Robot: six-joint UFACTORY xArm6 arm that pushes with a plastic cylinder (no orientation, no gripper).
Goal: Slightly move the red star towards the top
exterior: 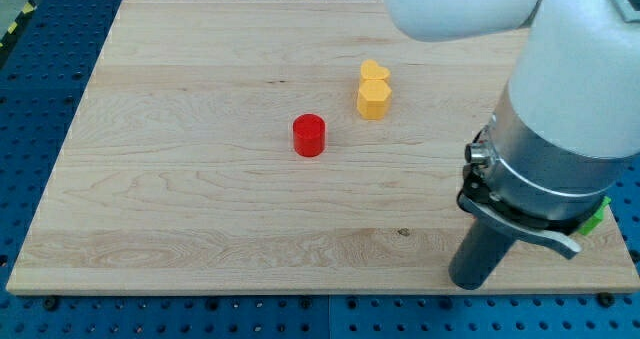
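With our tip (470, 279), a bare rod with no fingers to open or close, near the surface's (180, 229) bottom-right corner, we see a red cylinder (309, 136) mid-surface but no red star, so we judge finding it comes first.

A pale wooden board (200, 179) is lying on a blue perforated bench (40, 89). A red cylinder (309, 136) is standing near the frame's centre. Up and right of it, a yellow heart (374, 72) and yellow hexagon (373, 99) are sitting touching. A green block (596, 219) is peeking out at the right edge.
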